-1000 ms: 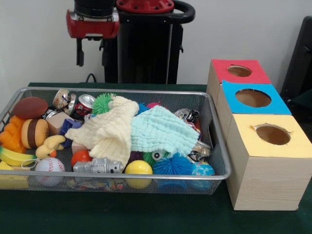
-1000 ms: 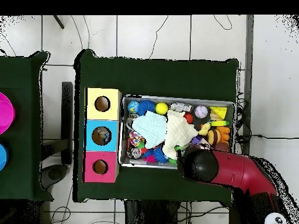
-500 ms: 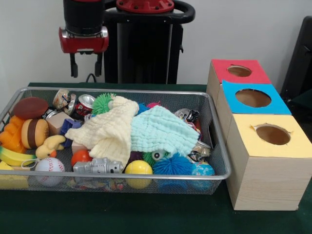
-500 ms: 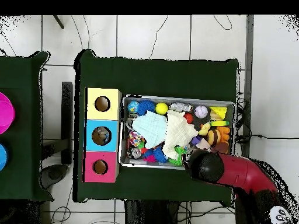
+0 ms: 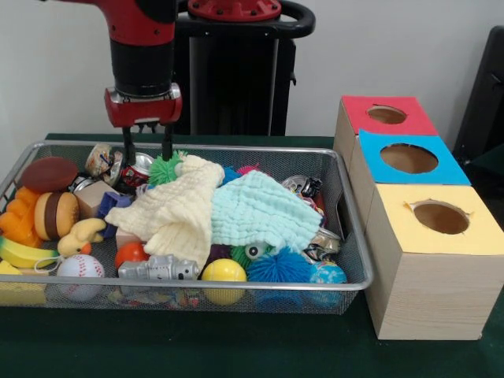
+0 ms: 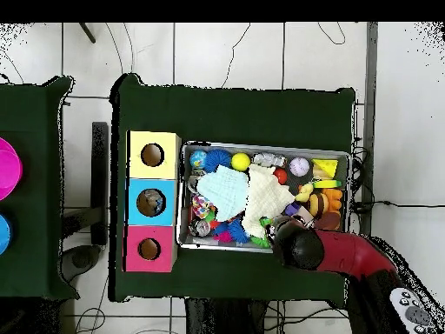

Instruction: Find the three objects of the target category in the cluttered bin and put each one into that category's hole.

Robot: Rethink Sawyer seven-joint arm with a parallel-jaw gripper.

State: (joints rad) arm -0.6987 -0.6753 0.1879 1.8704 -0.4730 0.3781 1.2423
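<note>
My gripper (image 5: 146, 146) hangs with its two fingers spread apart, tips down inside the far left part of the wire bin (image 5: 346, 236). The tips straddle a crushed red soda can (image 5: 138, 167), with a green spiky ball (image 5: 163, 168) just beside it. A cream cloth (image 5: 175, 209) and a mint cloth (image 5: 260, 211) cover the bin's middle. Beside the bin stand three boxes with holes: red box (image 5: 386, 115), blue box (image 5: 409, 157), yellow box (image 5: 445, 216). In the overhead view my arm (image 6: 348, 257) covers the bin's lower right corner
</note>
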